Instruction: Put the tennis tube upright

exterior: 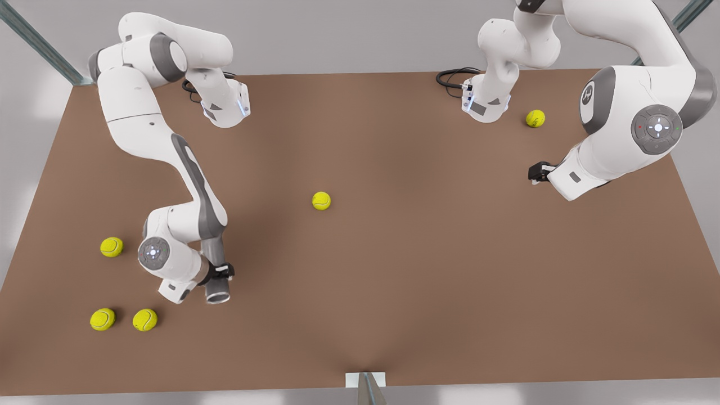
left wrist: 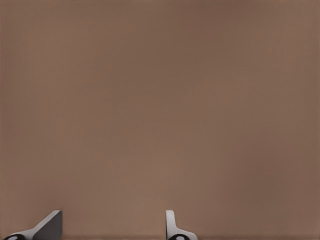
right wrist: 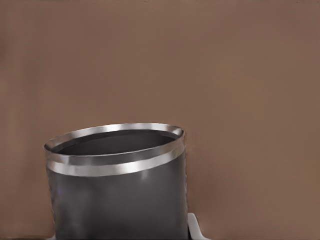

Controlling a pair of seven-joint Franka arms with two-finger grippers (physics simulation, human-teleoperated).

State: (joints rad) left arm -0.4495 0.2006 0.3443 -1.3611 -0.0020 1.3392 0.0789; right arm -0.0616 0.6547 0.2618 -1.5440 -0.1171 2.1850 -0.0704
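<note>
Tube-holding right tool sits at the front view's left, clamped on the tennis tube low over the table. Slipping or tipping looks possible if released tilted. Its open mouth looks empty. Far right, the left tool waits, fingers apart.

a brown table carries five yellow-green tennis balls: one near the middle, one far on the front view's right, three on its left.
</note>
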